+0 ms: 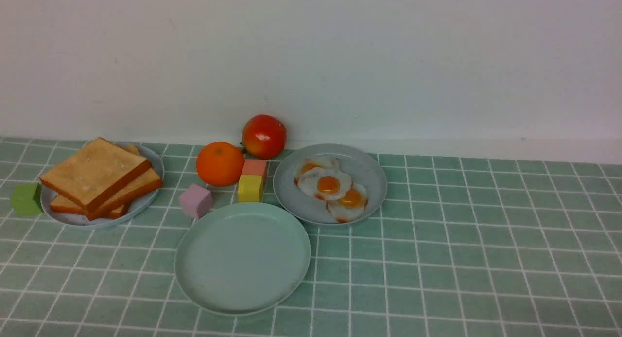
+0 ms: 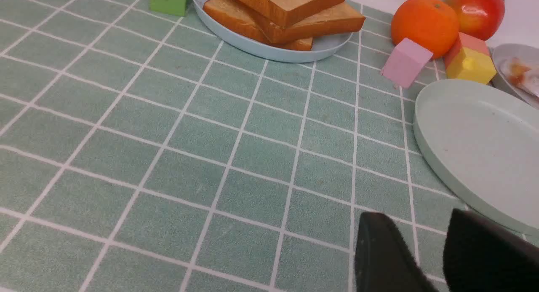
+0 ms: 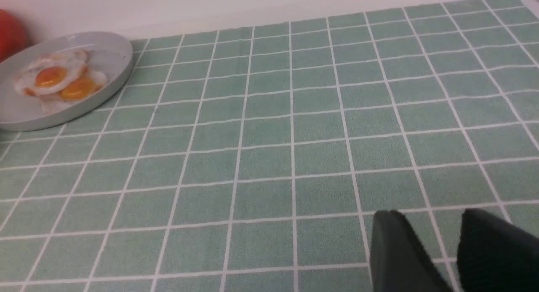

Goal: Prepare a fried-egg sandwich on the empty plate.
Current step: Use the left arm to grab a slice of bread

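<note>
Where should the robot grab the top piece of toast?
Pinch the top toast across its two side crusts, coming down from above. It lies tilted on the other slices, its thick edges raised clear of the plate, so there is likely room.

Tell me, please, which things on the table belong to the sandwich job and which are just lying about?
For the job: empty plate, toast slices, fried eggs, toast plate, egg plate.
Lying about: orange, red fruit, green block, pink block, yellow block, salmon block.
</note>
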